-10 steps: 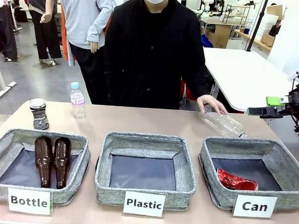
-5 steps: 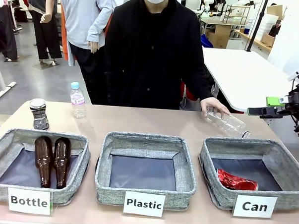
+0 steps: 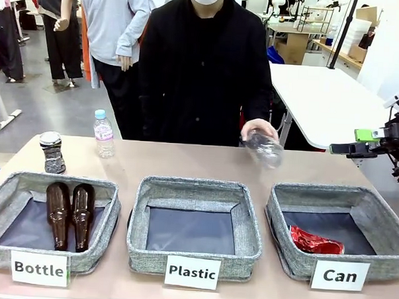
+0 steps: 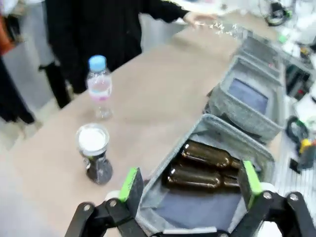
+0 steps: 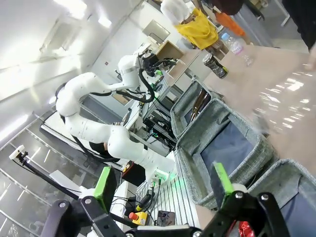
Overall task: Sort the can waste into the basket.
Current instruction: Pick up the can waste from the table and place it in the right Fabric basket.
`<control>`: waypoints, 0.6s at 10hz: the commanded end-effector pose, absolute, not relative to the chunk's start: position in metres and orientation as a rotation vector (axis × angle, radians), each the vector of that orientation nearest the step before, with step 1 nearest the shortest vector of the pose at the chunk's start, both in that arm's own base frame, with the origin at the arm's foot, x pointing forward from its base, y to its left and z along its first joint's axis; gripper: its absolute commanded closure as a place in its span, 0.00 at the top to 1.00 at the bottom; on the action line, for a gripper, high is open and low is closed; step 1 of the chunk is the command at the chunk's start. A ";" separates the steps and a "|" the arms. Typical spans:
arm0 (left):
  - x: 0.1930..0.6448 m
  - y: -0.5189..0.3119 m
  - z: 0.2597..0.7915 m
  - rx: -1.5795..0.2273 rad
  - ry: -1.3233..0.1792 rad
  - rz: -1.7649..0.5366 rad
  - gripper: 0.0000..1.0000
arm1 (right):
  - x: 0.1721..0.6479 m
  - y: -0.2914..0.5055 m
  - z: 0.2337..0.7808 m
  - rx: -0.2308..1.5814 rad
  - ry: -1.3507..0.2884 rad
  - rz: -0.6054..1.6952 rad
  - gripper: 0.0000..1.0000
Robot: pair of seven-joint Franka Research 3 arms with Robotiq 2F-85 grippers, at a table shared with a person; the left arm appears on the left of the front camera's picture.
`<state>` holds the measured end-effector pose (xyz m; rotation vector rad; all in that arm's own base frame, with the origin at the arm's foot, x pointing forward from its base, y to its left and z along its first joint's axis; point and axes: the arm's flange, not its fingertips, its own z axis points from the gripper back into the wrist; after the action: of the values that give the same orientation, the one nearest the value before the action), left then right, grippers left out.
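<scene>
Front view: the person's hand (image 3: 256, 128) has lifted the clear plastic bottle (image 3: 266, 150) off the counter (image 3: 185, 163) behind the Can basket (image 3: 330, 190) and now holds it in the air nearer the Plastic basket (image 3: 191, 184); this move concerns other waste; the red can (image 3: 316, 242) lies unmoved inside the Can basket; the dark can (image 3: 52, 152) stands upright at the far left, outside every basket, judged the item left to sort; left pincer (image 4: 190, 180) apart, empty, at the far left edge; right pincer (image 5: 163, 180) apart, empty, unmoved at the right.
</scene>
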<state>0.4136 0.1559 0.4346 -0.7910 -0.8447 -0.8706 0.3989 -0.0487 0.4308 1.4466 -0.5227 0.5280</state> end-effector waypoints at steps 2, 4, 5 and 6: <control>0.470 0.198 0.391 -0.749 -0.804 -1.025 1.00 | 0.398 -0.050 0.432 1.427 -0.522 0.536 1.00; 0.484 0.207 0.370 -0.747 -0.875 -1.079 1.00 | 0.398 -0.050 0.432 1.427 -0.522 0.536 1.00; 0.499 0.210 0.361 -0.694 -0.916 -1.069 1.00 | 0.398 -0.050 0.432 1.427 -0.522 0.536 1.00; 0.510 0.208 0.349 -0.685 -0.941 -1.078 1.00 | 0.398 -0.050 0.432 1.427 -0.522 0.536 1.00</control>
<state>0.5000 0.2114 0.3534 -0.7085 -0.8780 -1.0685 0.3989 -0.0488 0.4308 1.4464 -0.5228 0.5278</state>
